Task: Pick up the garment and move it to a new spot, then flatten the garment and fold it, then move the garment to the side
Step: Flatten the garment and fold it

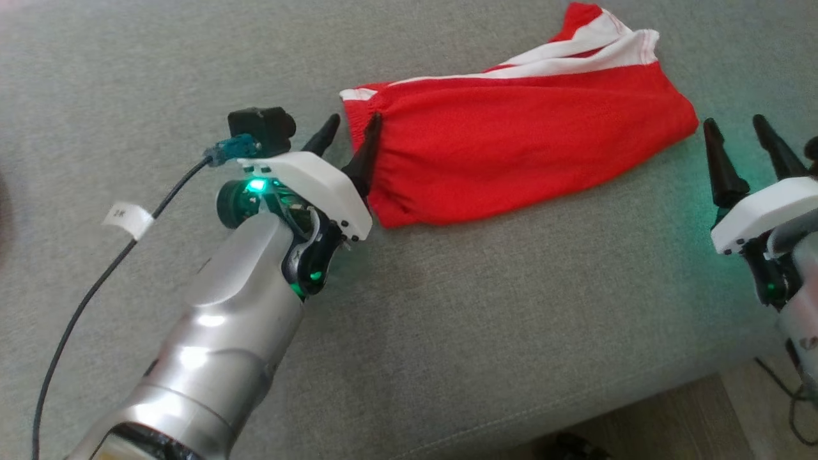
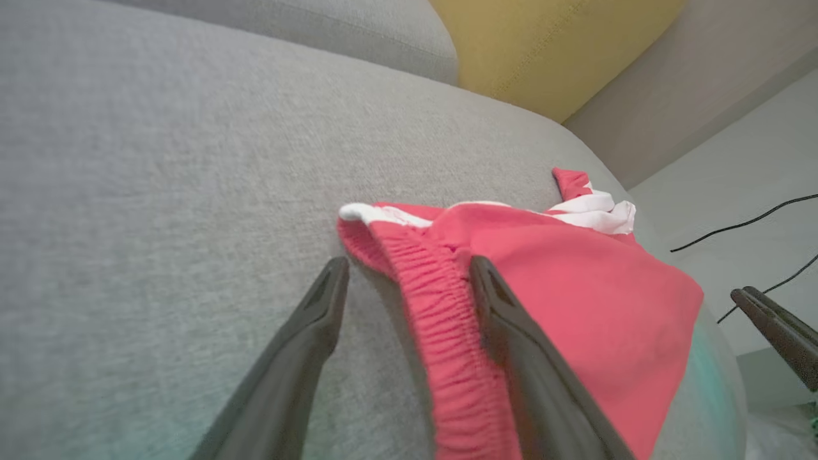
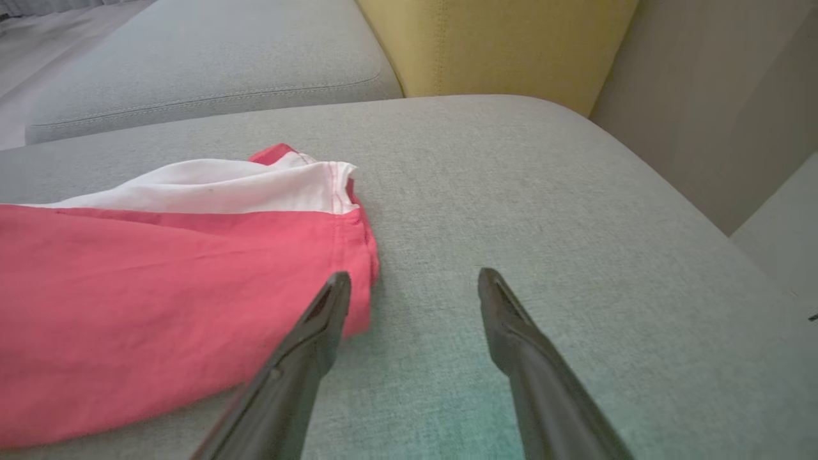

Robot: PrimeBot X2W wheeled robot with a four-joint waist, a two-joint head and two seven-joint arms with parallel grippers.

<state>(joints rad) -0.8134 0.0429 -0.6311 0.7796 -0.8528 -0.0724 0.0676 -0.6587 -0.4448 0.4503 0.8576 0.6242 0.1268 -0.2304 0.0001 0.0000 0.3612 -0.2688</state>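
Observation:
The garment [image 1: 511, 147] is a pair of red shorts with white stripes, lying folded on the grey sofa cushion [image 1: 447, 306]. My left gripper [image 1: 353, 128] is open at the elastic waistband end. In the left wrist view the gathered waistband [image 2: 434, 300] runs between the fingers of the left gripper [image 2: 409, 265], with one finger over the red cloth and the other over bare cushion. My right gripper [image 1: 735, 124] stands open just right of the garment's hem end. Seen from the right wrist, the right gripper [image 3: 414, 276] has its left finger at the hem edge of the garment [image 3: 160, 287], and nothing lies between the fingers.
A yellow cushion [image 3: 498, 45] stands behind the seat, beside another grey cushion [image 3: 211, 57]. The seat's front edge [image 1: 575, 409] drops to the floor at the lower right. A black cable [image 1: 83, 300] trails along my left arm. Dark cables [image 2: 741, 223] lie on the floor beyond the seat.

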